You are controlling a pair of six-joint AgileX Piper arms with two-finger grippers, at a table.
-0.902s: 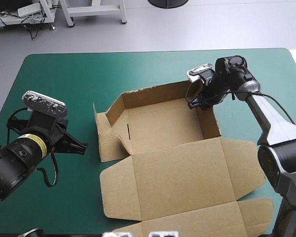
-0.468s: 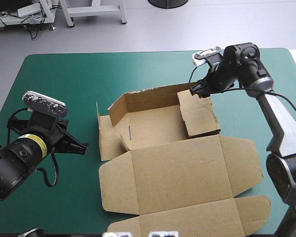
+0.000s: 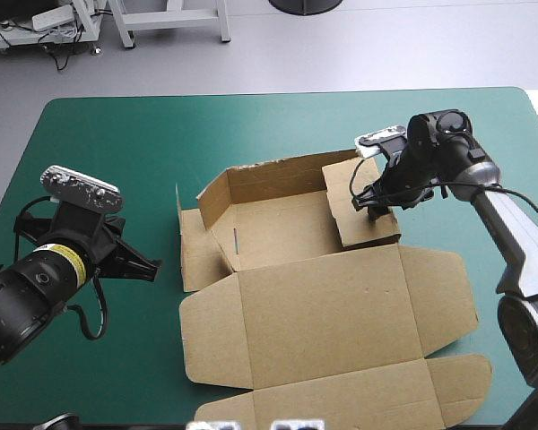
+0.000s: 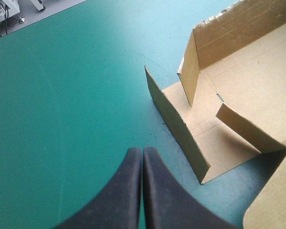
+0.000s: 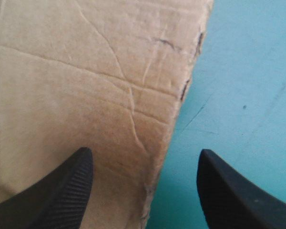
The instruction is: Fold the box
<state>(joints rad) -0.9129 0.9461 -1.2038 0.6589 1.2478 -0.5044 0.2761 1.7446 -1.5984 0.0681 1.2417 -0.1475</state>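
Observation:
The brown box (image 3: 323, 313) lies mid-table as an open tray, its lid flat toward the near edge. Its back wall (image 3: 278, 175) stands up, and the right wall (image 3: 348, 224) leans inward over the floor. My right gripper (image 3: 375, 204) is open and straddles that wall's outer edge. In the right wrist view (image 5: 145, 191) one finger (image 5: 66, 186) is over the board (image 5: 86, 71) and the other (image 5: 229, 191) over the teal-green cover. My left gripper (image 3: 151, 265) is shut and holds nothing. It hovers left of the box, pointing at the left side flap (image 4: 176, 126).
Open teal-green cover (image 3: 117, 152) lies left of and behind the box. The lid's side flaps (image 3: 457, 376) reach close to the table's near right edge. A short inner flap (image 4: 243, 126) stands at the box's left corner.
The right wall, upright earlier, has tipped inward. My right gripper left the box's back right corner and moved toward the near side, over that wall's outer edge. The left arm stayed still.

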